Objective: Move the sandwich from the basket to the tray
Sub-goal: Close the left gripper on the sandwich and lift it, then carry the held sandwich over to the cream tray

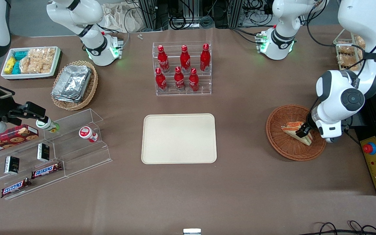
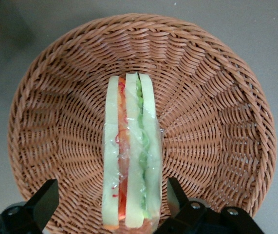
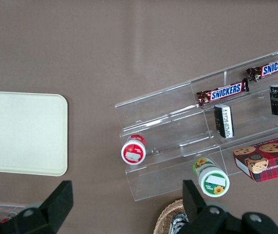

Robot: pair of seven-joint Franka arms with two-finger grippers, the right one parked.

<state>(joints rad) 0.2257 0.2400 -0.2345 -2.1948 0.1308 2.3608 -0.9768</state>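
The sandwich (image 1: 293, 127), a clear-wrapped wedge with orange, red and green layers, lies in the round reddish-brown wicker basket (image 1: 284, 150) toward the working arm's end of the table. My left gripper (image 1: 304, 131) is above the basket, open, with one finger on each side of the sandwich. In the left wrist view the sandwich (image 2: 131, 146) stands on edge between the black fingers (image 2: 45, 199); one finger looks close to the wrap and the other stands apart from it. The basket's weave (image 2: 216, 122) surrounds it. The beige tray (image 1: 179, 138) lies flat and bare at the table's middle, and it also shows in the right wrist view (image 3: 22, 131).
A clear rack of red bottles (image 1: 182, 68) stands farther from the front camera than the tray. A black control box with a red button (image 1: 369, 148) lies beside the basket. A stepped acrylic shelf with snacks (image 1: 51, 153), a tan basket of foil containers (image 1: 73, 84) and a white snack tray (image 1: 31, 62) lie toward the parked arm's end.
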